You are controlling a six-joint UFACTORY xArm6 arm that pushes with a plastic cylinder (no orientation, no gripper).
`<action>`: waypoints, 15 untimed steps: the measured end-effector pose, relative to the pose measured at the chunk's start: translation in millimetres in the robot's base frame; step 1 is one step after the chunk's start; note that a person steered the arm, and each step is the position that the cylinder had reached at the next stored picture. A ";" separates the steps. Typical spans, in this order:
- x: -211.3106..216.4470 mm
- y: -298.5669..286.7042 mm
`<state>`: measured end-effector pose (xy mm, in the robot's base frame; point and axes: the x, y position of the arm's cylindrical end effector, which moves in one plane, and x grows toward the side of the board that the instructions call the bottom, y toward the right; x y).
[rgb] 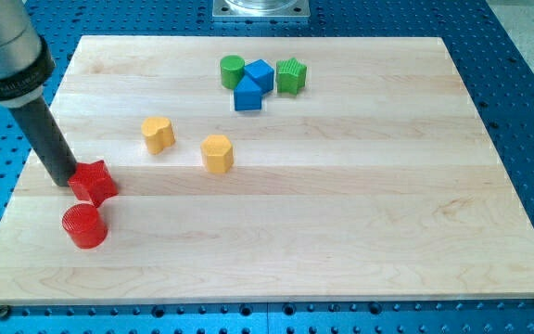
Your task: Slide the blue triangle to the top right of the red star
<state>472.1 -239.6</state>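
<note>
The blue triangle [247,96] lies near the view's top middle, touching a blue cube [260,74] just above it. The red star [94,182] lies at the view's left, far from the triangle. My tip [64,179] is at the red star's left edge, touching or nearly touching it. The dark rod rises from there toward the view's top left corner.
A red cylinder [84,225] sits just below the red star. A green cylinder [233,70] and a green star [291,76] flank the blue cube. A yellow heart [158,134] and a yellow hexagon [217,153] lie mid-board. The wooden board [360,213] rests on a blue perforated table.
</note>
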 end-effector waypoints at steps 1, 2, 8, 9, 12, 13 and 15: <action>-22.0 8.0; -52.5 34.6; -145.6 249.4; -150.5 249.4; -129.2 216.9; -122.3 216.7; -122.8 220.5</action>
<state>349.3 -19.1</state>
